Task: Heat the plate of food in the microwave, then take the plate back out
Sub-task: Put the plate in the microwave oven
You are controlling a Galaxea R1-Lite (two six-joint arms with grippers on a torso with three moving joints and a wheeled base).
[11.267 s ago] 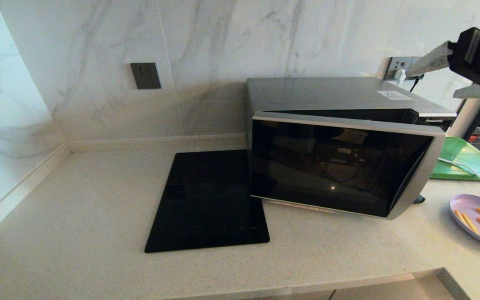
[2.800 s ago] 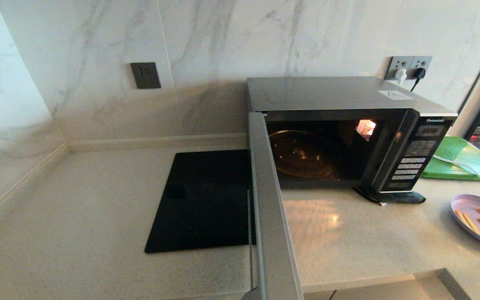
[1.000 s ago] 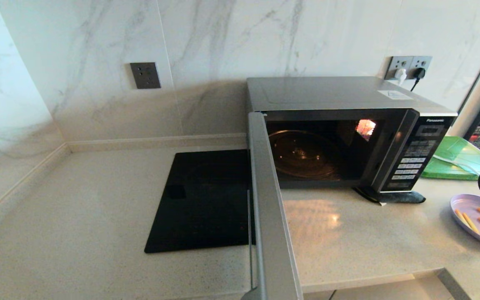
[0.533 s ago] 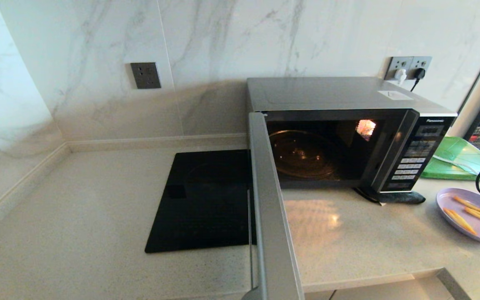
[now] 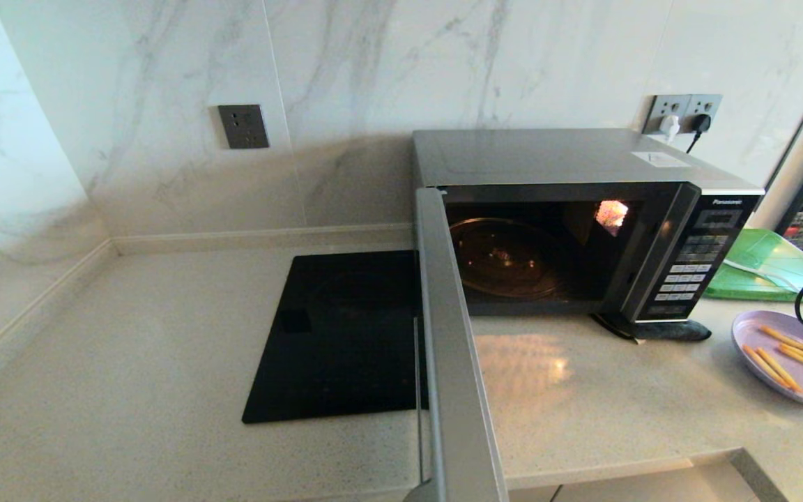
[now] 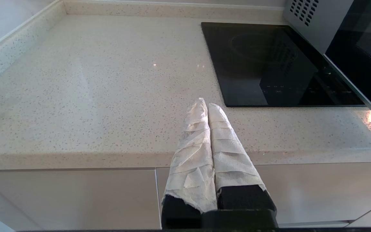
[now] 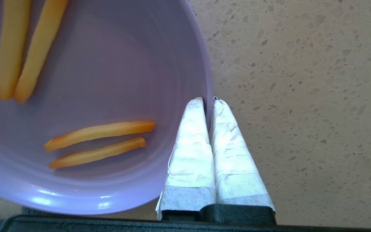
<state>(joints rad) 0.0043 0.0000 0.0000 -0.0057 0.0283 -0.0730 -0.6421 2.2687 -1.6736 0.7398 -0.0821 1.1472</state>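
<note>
Since a moment ago, the plate of food is sitting a little further in from the counter's right end, closer to the microwave, and the right gripper is clamped on its rim, one wrapped finger inside the plate and the other on the outside. In the head view only a dark bit of that gripper is showing at the right edge, just beside the plate's far-right rim. Two food sticks are lying just inside the rim beside the inner finger, and more sticks are lying farther across the plate from the gripper. The plate is resting low over the speckled counter, ahead of the green board as seen from the robot, and to the right of the microwave's button panel.

The microwave's door is standing wide open, swung out toward the robot, with the lamp glowing inside and the glass turntable bare.

The left gripper is hanging parked off the counter's front edge, its wrapped fingers pressed together on nothing, with the black cooktop lying beyond it and to its right.
</note>
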